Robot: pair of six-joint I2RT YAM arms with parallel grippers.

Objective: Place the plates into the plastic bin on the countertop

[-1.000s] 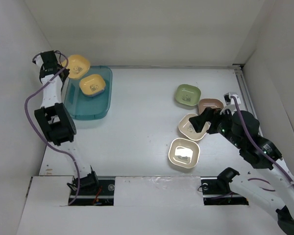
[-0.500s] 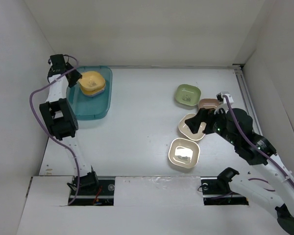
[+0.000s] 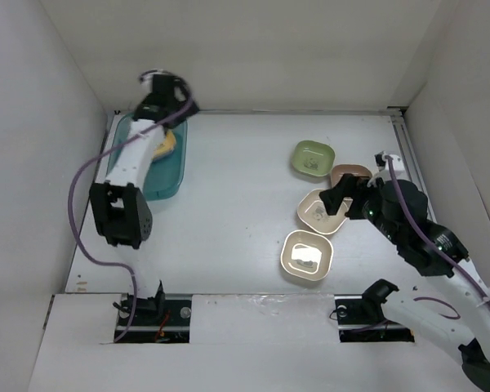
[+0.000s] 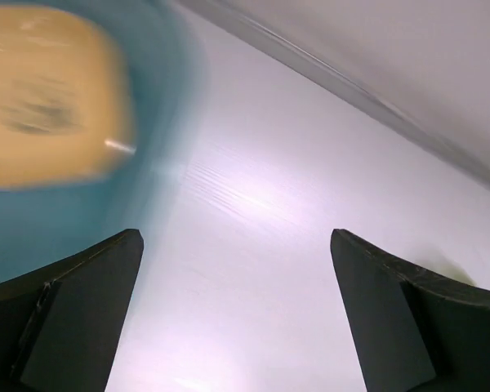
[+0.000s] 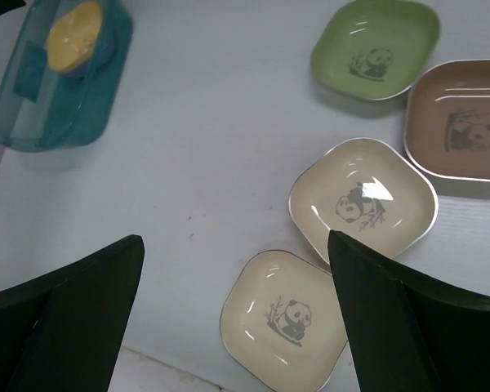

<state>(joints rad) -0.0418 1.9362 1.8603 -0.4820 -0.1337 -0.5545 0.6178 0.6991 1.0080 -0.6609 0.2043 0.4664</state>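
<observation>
So the yellow plate [image 5: 73, 37] sits in the plastic bin [image 5: 33, 131] at the tabletop's [image 3: 229, 204] far-left corner, left end effector [image 4: 235, 238] open and empty — right end effector [image 5: 235, 241] hangs open over the farther beige plate [image 5: 362, 204], but the left one moving right toward the green plate looks next.

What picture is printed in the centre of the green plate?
A small dark panda, clearest on the green plate in the right wrist view.
</observation>
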